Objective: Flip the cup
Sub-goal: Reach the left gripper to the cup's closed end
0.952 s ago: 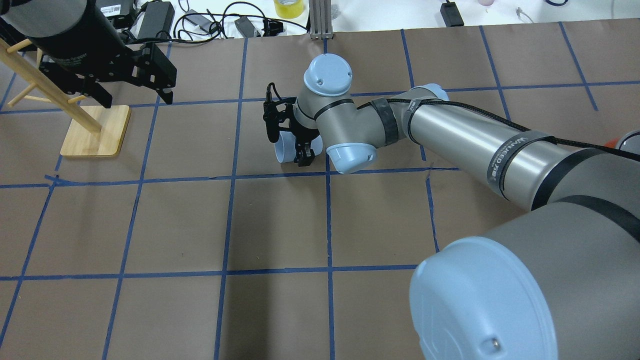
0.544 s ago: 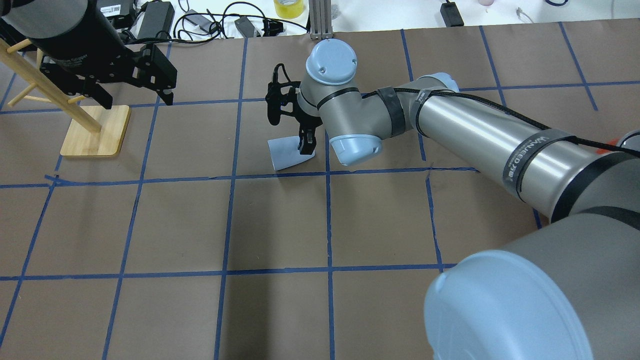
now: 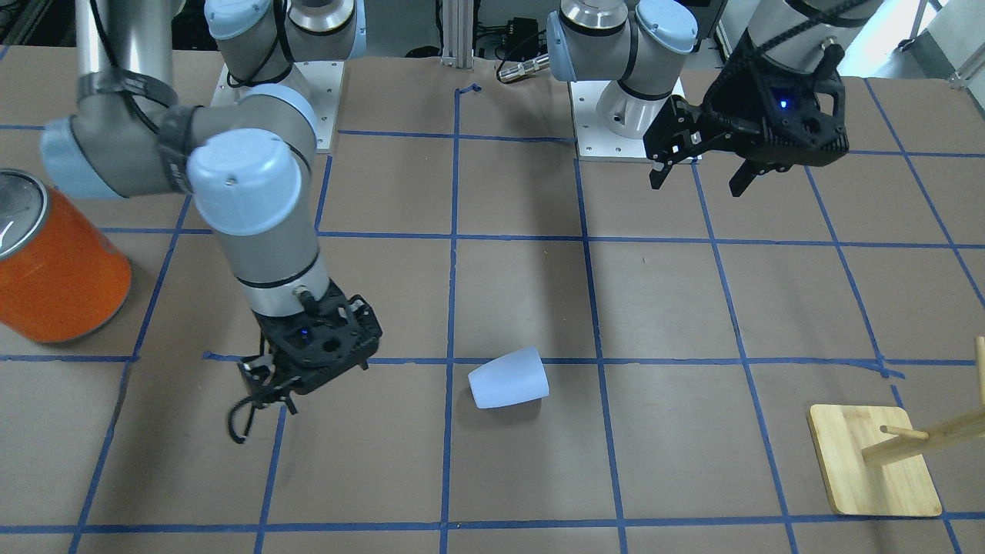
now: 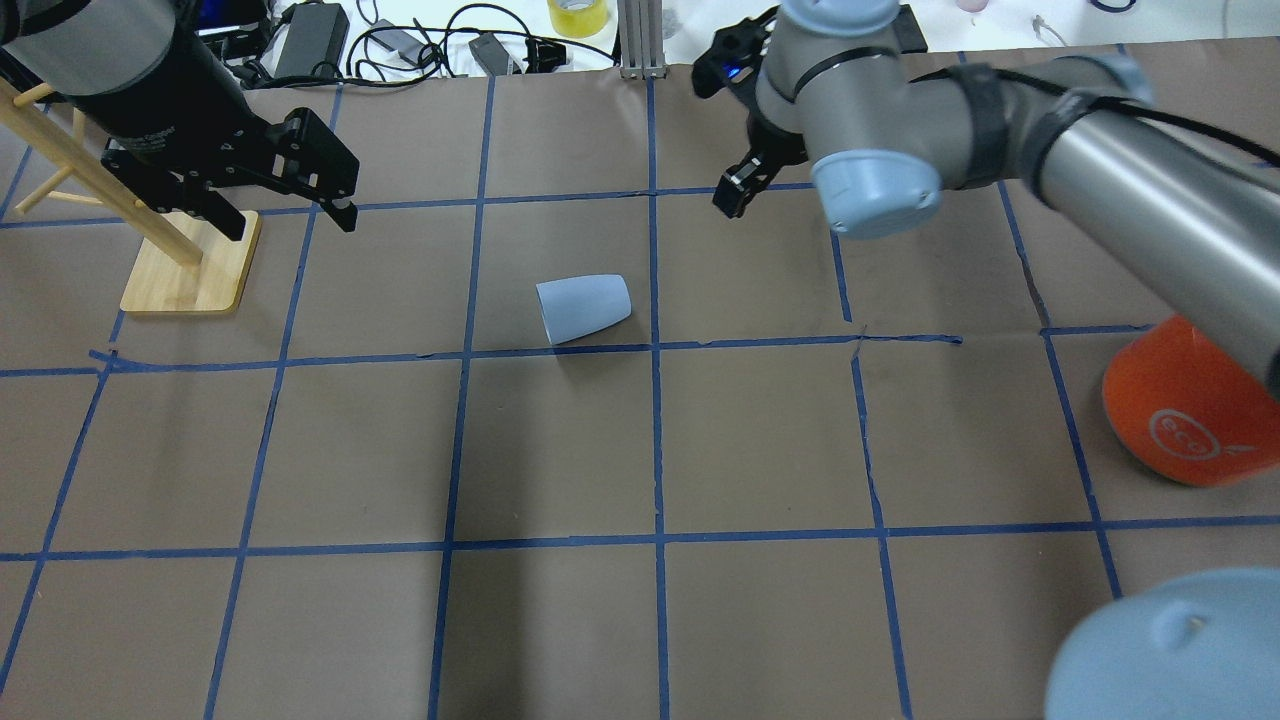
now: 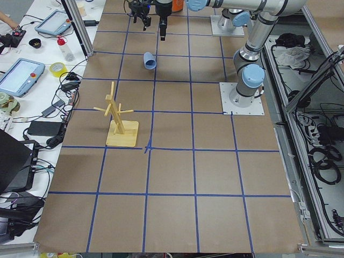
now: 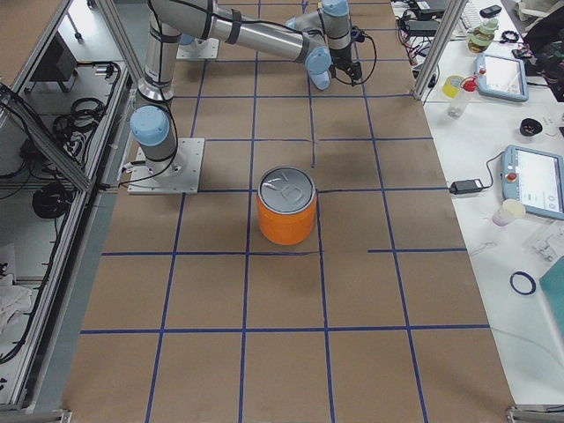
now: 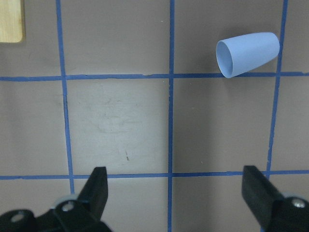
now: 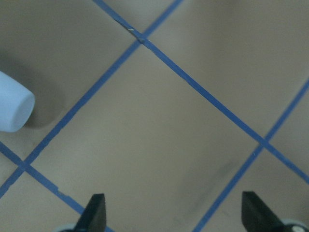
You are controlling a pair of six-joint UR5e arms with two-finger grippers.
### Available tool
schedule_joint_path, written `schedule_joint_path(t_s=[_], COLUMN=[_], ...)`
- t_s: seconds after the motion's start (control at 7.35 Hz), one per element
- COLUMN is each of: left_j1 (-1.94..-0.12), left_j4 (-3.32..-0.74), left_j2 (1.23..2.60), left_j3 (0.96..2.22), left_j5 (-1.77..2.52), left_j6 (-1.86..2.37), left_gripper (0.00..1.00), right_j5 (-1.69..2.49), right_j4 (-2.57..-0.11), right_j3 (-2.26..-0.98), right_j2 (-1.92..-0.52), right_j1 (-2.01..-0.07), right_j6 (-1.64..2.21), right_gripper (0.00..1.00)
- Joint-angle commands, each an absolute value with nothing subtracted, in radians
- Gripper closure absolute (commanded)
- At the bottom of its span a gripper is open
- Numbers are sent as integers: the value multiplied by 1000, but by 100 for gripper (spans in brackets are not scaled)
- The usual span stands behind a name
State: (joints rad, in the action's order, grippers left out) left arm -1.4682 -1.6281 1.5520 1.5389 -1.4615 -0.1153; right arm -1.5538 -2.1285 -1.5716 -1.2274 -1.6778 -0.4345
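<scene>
The cup lies on its side on the table, touched by nothing. The right gripper hangs well apart from it, jaws spread, empty. The left gripper hovers by the wooden rack, jaws apart too. The flip looks unfinished: the cup isn't standing.

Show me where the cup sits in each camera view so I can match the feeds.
Front-facing: cup on its side, right of centre.
Overhead: cup left of centre.
Exterior left: cup near the top, left of middle.
Exterior right: cannot make it out.
Left wrist: cup upper right.
Right wrist: cup's base at left edge.
Landmark: wooden rack, left of the cup overhead, right of it front-facing.
</scene>
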Motion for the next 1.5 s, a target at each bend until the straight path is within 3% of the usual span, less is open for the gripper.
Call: schedule_joint_path(t_s=[0.0, 0.54, 1.36], left_j1=[-1440, -1439, -1419], left_j4=[-1553, -1237, -1075], left_j2=[1636, 1833, 1976], left_j3=[1603, 1748, 1868], left_j5=[-1272, -996, -713], left_j6=[-181, -181, -190], left_gripper=[0, 0, 0], right_j5=[-1581, -1617, -1614], right_j4=[-1938, -1735, -1743], right_j3=[-1575, -1551, -1551], right_j2=[-1328, -1483, -1500], right_j1=[-1571, -1480, -1482], right_j6=[-34, -23, -29], right_gripper=[0, 0, 0])
